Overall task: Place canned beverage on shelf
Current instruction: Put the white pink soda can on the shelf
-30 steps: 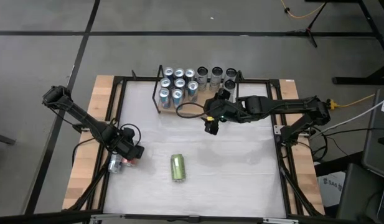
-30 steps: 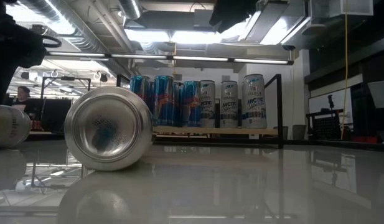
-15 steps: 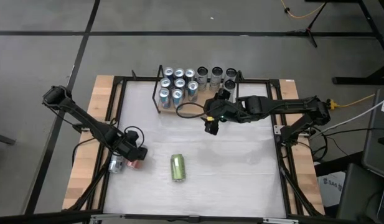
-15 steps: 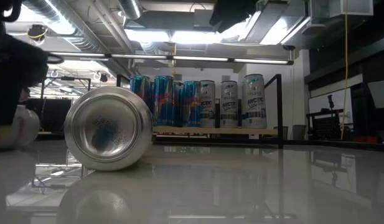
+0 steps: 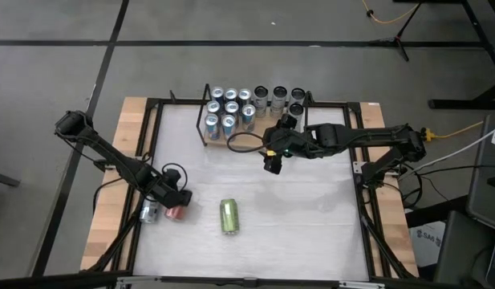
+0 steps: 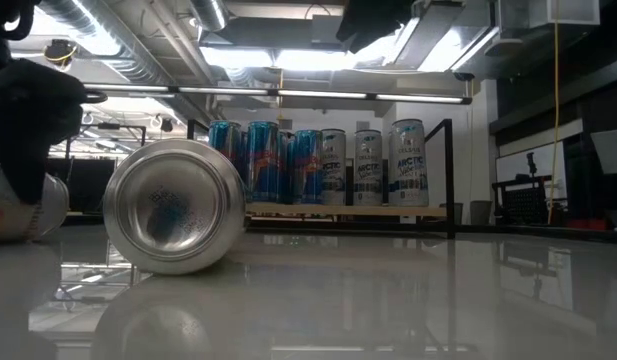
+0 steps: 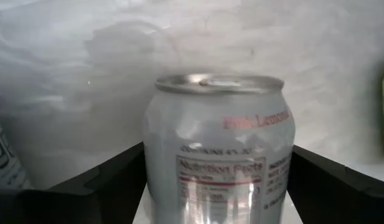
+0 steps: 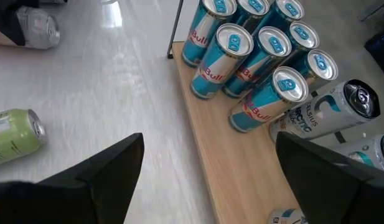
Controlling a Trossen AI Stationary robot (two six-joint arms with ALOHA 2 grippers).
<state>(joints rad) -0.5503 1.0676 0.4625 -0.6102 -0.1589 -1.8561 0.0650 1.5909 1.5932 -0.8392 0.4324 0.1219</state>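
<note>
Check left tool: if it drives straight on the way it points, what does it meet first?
The pink lemonade can, lying between the open left tool's fingers. It looks about to touch; depth is unclear.

One camera hangs overhead, looking straight down on the whole tabletop [image 5: 311,217]. Another sits at tabletop height, looking level across it, with a lying green can [image 6: 174,206] close up. Each wrist camera looks out between its own arm's fingers. The overhead, low and right wrist views share the shelf [image 5: 231,143] and that green can.
</note>
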